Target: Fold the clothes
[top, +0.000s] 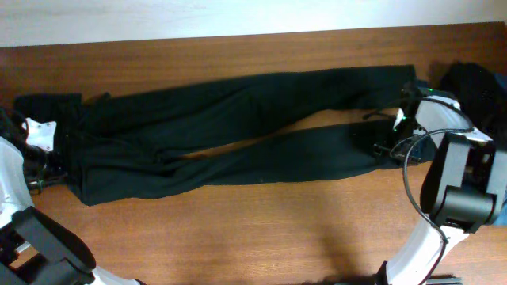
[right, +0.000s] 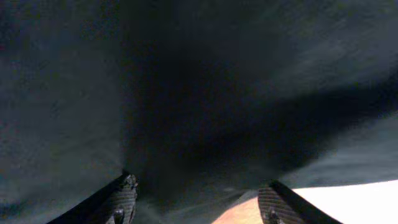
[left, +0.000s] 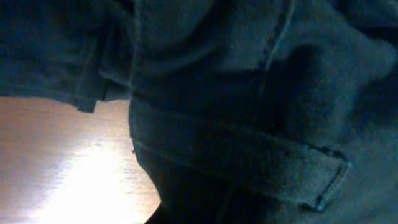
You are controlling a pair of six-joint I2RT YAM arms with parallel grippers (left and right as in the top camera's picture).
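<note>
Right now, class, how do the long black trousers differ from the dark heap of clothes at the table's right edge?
The trousers lie spread out long across the table; the heap is bunched up at its edge. The trousers look wholly black; the heap shows a bit of blue. Both are dark fabric.

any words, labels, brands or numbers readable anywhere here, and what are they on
None can be read.
Black trousers: no print or tag shows.
Waistband in the left wrist view: plain stitching only, no label.
Dark heap of clothes at the table's far right: too dark to tell.
Wooden table: no marks.
</note>
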